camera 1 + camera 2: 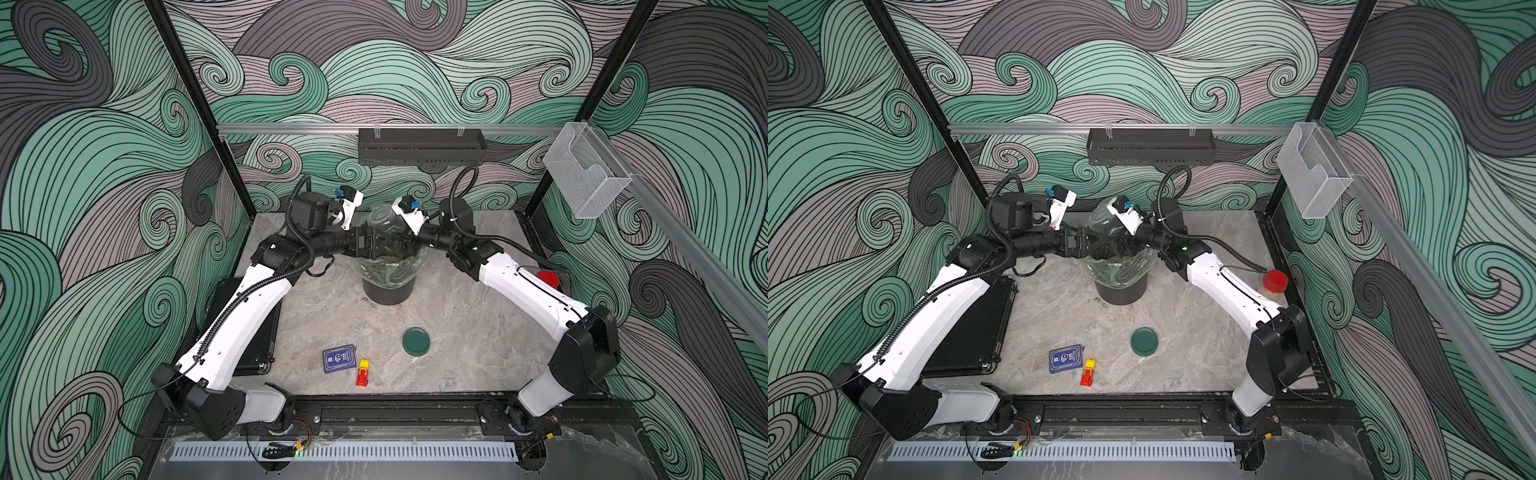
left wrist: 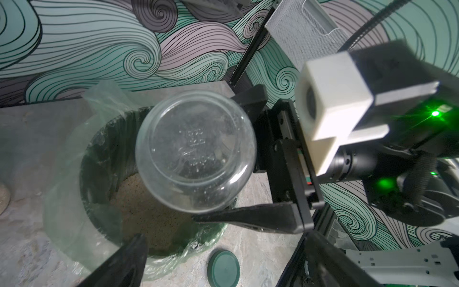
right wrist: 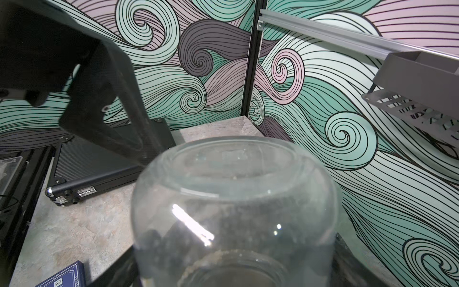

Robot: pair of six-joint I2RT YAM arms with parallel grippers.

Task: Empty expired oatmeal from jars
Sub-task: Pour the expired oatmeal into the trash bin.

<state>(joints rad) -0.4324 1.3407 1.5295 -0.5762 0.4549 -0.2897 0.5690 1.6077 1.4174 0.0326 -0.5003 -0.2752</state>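
Right tool (image 2: pixel 217 159): I see it clamped on the jar (image 2: pixel 196 151), upside down over the bin (image 2: pixel 87 161).
Left tool (image 1: pixel 365 246): jaws apart, beside jar.
Oatmeal (image 2: pixel 149 211): in bin.

This looks like a robot lab, with a small test box built for robots. Two white and black robot arms (image 1: pixel 245 316) are bolted to a black rail (image 1: pixel 395 411) at the front of a grey bench (image 1: pixel 457 332). Black metal posts (image 1: pixel 187 104) and a silver bar (image 1: pixel 291 129) hold up walls (image 1: pixel 83 166) printed with swirls. Wires (image 1: pixel 305 440) hang loose. A small white camera (image 2: pixel 332 119) sits on one arm.
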